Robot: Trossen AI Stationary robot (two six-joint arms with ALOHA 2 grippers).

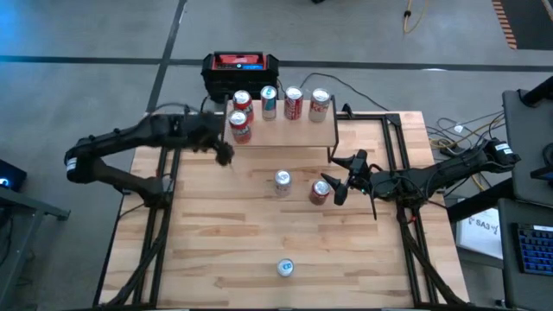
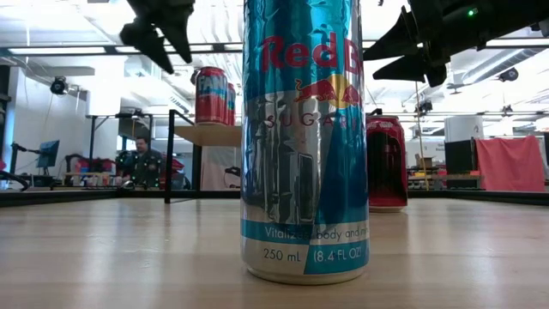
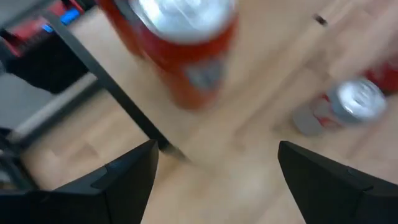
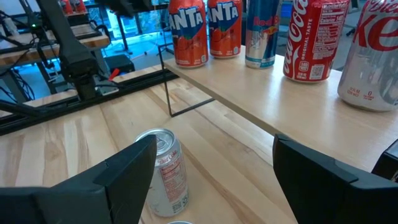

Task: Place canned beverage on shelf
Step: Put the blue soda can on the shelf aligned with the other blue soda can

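The shelf stands at the table's far side, its light board on thin black legs. On it stand two Fanta cans, a Red Bull can, a Coke can and a silver can. My left gripper hangs open and empty by the shelf's near left corner, just short of the nearer Fanta can. My right gripper is open above the table's middle, with nothing between its fingers. A red can stands on the table beside it.
A silver can stands upright mid-table, seen also in the right wrist view. Another Red Bull can stands near the front edge, filling the low view. A black-and-red box sits behind the shelf.
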